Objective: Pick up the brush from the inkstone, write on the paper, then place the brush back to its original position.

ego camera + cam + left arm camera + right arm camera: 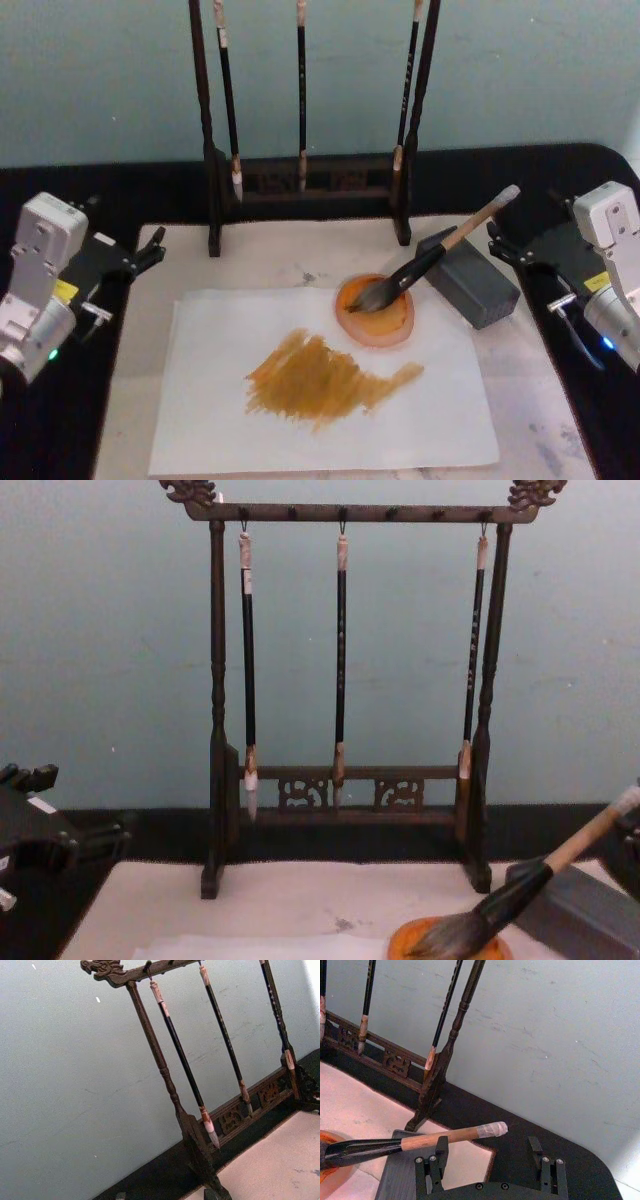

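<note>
The brush point(440, 250) lies free, its tan handle leaning on the dark grey inkstone point(475, 285) and its bristles in a round orange dish point(375, 308). It also shows in the chest view as the brush point(540, 880) and in the right wrist view as the brush point(445, 1137). The white paper point(200, 420) lies flat on the mat with orange-brown strokes across its middle. My right gripper point(497, 243) hovers open just right of the handle's capped end, and its fingers point(441, 1152) stand wide apart. Open too, my left gripper point(150, 250) is parked at the mat's left edge.
A dark wooden rack point(300, 185) with three thin black-handled brushes stands at the back of the table, seen again as the rack point(345, 790). A cream felt mat point(560, 420) lies under the paper on a black table.
</note>
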